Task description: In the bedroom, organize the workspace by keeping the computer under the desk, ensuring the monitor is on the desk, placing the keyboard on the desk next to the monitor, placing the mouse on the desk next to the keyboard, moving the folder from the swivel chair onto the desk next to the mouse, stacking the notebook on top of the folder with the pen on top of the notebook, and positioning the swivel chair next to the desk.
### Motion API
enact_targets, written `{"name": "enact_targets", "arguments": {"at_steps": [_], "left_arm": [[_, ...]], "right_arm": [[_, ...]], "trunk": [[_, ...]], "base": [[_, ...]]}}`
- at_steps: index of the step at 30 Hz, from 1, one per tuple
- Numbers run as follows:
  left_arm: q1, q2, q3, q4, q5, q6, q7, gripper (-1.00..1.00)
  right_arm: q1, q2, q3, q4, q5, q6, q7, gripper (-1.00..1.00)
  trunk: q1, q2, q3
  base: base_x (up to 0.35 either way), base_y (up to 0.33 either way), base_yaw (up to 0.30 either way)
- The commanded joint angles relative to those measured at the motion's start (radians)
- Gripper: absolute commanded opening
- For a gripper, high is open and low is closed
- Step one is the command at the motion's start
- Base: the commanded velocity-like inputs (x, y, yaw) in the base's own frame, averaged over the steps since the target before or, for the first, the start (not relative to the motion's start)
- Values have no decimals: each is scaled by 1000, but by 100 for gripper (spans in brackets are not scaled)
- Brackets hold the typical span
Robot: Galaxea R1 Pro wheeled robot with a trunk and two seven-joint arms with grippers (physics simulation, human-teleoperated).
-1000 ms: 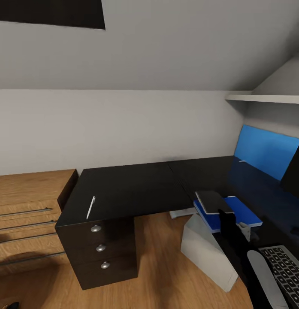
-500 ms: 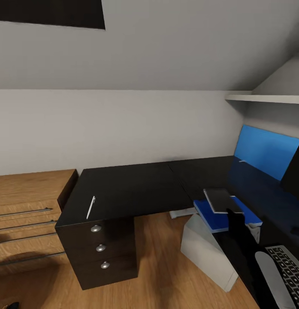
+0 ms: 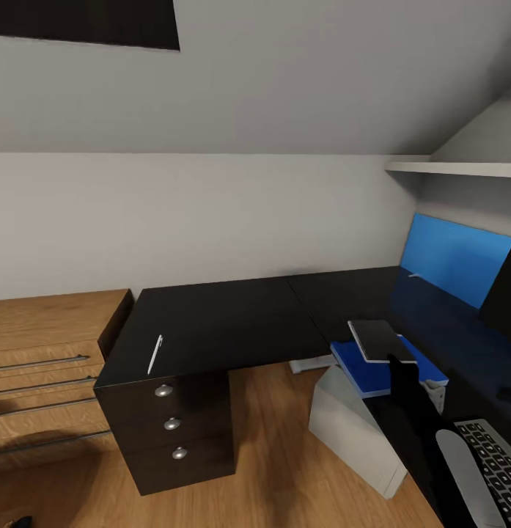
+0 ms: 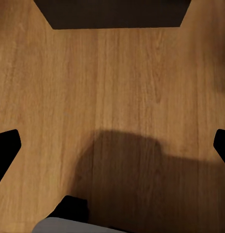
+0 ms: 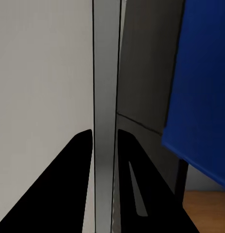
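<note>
While right gripper (image 5: 104, 138) pinches thin grey notebook (image 3: 380, 341) edge-on, book hovers partly over flat bright blue folder (image 3: 387, 369) on black desk (image 3: 211, 323); lowering remains. Left gripper (image 4: 112, 145) spread, empty, over floor.

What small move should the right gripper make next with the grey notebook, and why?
Probably lower it and let go. The right gripper pinches the notebook by its edge above the blue folder, and it overhangs the folder's far edge slightly, so pulling it back a little first may help.
</note>
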Motion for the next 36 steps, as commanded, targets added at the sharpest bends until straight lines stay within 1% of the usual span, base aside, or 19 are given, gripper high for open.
{"name": "enact_targets", "arguments": {"at_steps": [1, 8, 16, 23, 36], "left_arm": [[-1, 1, -5, -1, 8, -2, 7, 100], [-1, 2, -5, -1, 7, -3, 7, 100], [-1, 2, -5, -1, 7, -3, 7, 100], [-1, 2, -4, -1, 7, -3, 7, 100], [-1, 2, -4, -1, 7, -4, 8, 100]], "right_arm": [[-1, 0, -1, -1, -6, 5, -6, -100], [-1, -1, -1, 2, -5, 6, -8, -100], [-1, -1, 0, 5, -5, 5, -9, -100], [-1, -1, 0, 5, -5, 5, -9, -100], [-1, -1, 0, 5, -5, 3, -10, -100]], "trunk": [[0, -1, -1], [0, -1, -1], [0, -1, -1], [0, -1, -1], [0, -1, -1]], "base": [[0, -98, 0], [0, -80, 0], [-3, -6, 0], [-125, 0, 0], [-7, 0, 0]]}}
